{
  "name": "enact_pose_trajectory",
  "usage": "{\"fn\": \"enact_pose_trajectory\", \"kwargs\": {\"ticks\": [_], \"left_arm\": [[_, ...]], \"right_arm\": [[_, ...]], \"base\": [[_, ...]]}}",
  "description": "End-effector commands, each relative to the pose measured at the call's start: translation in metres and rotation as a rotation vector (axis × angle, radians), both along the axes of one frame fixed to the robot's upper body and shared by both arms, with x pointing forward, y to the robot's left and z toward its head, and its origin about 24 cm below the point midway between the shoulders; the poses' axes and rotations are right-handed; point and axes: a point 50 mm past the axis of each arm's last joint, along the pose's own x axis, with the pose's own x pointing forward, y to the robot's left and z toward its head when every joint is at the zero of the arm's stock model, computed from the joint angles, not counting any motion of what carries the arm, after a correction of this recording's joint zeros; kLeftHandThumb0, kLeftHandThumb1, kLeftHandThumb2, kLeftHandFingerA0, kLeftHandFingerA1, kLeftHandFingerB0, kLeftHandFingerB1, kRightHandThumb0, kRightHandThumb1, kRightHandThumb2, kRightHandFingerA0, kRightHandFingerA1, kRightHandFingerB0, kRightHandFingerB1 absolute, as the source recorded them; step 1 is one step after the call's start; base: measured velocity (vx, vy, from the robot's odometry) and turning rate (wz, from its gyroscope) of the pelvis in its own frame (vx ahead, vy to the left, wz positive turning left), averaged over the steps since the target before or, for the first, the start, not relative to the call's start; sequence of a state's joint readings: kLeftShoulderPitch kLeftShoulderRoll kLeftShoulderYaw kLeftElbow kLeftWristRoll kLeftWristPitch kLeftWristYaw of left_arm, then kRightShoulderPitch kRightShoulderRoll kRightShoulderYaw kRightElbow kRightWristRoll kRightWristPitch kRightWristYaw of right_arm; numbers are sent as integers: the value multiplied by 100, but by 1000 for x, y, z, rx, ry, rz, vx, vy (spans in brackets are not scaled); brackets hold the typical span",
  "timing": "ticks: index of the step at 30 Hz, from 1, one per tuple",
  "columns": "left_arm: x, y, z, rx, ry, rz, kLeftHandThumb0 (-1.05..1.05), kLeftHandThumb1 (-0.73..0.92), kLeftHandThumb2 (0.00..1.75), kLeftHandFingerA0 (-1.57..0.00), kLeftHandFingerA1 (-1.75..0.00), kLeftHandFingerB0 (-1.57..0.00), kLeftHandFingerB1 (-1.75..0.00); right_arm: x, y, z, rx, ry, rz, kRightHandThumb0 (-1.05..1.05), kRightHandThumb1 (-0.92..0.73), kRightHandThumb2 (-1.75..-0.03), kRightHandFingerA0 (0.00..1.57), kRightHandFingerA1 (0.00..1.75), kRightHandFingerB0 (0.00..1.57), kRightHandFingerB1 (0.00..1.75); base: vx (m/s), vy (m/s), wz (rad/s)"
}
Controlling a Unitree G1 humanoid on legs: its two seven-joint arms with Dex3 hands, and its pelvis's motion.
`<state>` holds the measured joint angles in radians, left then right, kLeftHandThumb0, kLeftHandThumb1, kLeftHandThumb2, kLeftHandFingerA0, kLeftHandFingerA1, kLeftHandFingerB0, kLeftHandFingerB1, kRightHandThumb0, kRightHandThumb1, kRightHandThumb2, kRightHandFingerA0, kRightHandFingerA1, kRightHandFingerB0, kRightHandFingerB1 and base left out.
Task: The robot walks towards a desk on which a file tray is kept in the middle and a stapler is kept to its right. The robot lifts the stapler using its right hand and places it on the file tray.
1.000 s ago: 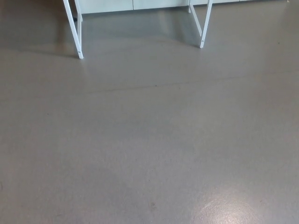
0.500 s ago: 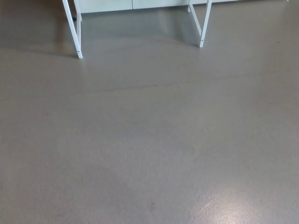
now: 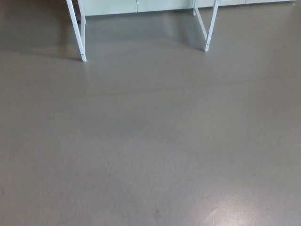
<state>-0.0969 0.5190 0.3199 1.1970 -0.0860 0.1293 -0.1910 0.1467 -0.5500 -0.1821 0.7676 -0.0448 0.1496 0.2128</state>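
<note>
Though distant, desk legs (image 3: 76, 28) beyond floor (image 3: 150, 141)

I saw a smooth grey floor (image 3: 150, 141) with a faint sheen, and white legs (image 3: 77, 30) that looked like painted metal.

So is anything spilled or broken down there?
Nothing stands out. The grey floor looks clean and dry. The bright patch near the bottom is only shine from a light. The left desk leg and the right desk leg both rest on the floor, unbroken.
</note>
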Motion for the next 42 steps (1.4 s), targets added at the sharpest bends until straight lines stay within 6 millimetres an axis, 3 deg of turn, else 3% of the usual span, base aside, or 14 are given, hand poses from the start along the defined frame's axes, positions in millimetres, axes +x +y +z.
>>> {"fn": "enact_pose_trajectory", "kwargs": {"ticks": [1, 2, 3, 4, 8, 16, 18, 21, 22, 24, 33, 35, 37, 42], "left_arm": [[-1, 8, 7, 15, 15, 27, -78, 75, 71, -27, -84, -13, -69], [-1, 8, 7, 22, 19, -4, -81, 54, 107, -31, -75, -12, -63], [0, 8, 7, 25, 25, 5, -78, 76, 71, -26, -83, -12, -68], [-1, 8, 7, 21, 21, 15, -81, 53, 105, -31, -75, -10, -62], [-2, 8, 7, 11, 4, 11, -77, 75, 72, -22, -79, -11, -66], [-1, 8, 7, 18, 17, 39, -82, 55, 108, -26, -73, -4, -59], [1, 8, 7, 18, 7, 34, -78, 75, 71, -25, -81, -13, -67], [-1, 8, 7, 24, 24, -1, -81, 53, 106, -32, -75, -11, -62], [-2, 8, 6, 10, 10, 14, -78, 76, 70, -23, -80, -12, -67], [0, 8, 7, 27, 26, -11, -81, 57, 109, -24, -71, -7, -60], [-2, 7, 5, 12, 15, 17, -76, 76, 72, -24, -79, -12, -66], [-1, 7, 5, 16, 20, 24, -77, 53, 107, -29, -74, -10, -62], [-3, 6, 4, 16, 26, 20, -79, 76, 69, -29, -85, -14, -68], [-3, 6, 4, 32, 29, -13, -82, 54, 106, -27, -73, -18, -65]], "right_arm": [[0, -3, 1, -14, 28, 16, -55, -84, -71, 0, 0, 0, 0], [0, -2, 2, -7, 28, 15, -54, -84, -71, 0, 0, 0, 0], [0, -2, 1, -6, 3, 6, -53, -81, -74, 0, 0, 0, 0], [0, -2, 1, -3, -6, -1, -54, -81, -73, 0, 0, 0, 0], [-1, -2, 1, 1, 1, 6, -55, -81, -74, 0, 0, 0, 0], [-2, -1, 0, 20, -21, -23, -55, -78, -75, 0, 0, 0, 0], [-1, -2, -1, 4, -23, -13, -55, -79, -74, 0, 0, 0, 0], [2, -2, 1, -26, 24, 25, -55, -84, -73, 0, 0, 0, 0], [1, -1, 1, -9, -8, 7, -53, -82, -74, 0, 0, 0, 0], [1, -1, 0, -14, -9, 7, -55, -80, -74, 0, 0, 0, 0], [-1, -3, -2, 16, -17, -12, -57, -79, -76, 0, 0, 0, 0], [-2, -3, -3, 33, -34, -33, -57, -79, -75, 0, 0, 0, 0], [-4, -3, -3, 46, -53, -43, -59, -75, -78, 0, 0, 0, 0], [-1, -4, -4, 37, -44, -45, -61, -78, -75, 0, 0, 0, 0]], "base": [[72, 591, -36], [67, 567, -5], [125, 221, 14], [204, 198, -10], [161, 87, 5], [188, -96, 13], [219, -240, 0], [214, -188, -1], [191, -96, -1], [192, -57, -3], [195, 119, -6], [174, 143, 8], [171, 58, 5], [180, -34, 8]]}}
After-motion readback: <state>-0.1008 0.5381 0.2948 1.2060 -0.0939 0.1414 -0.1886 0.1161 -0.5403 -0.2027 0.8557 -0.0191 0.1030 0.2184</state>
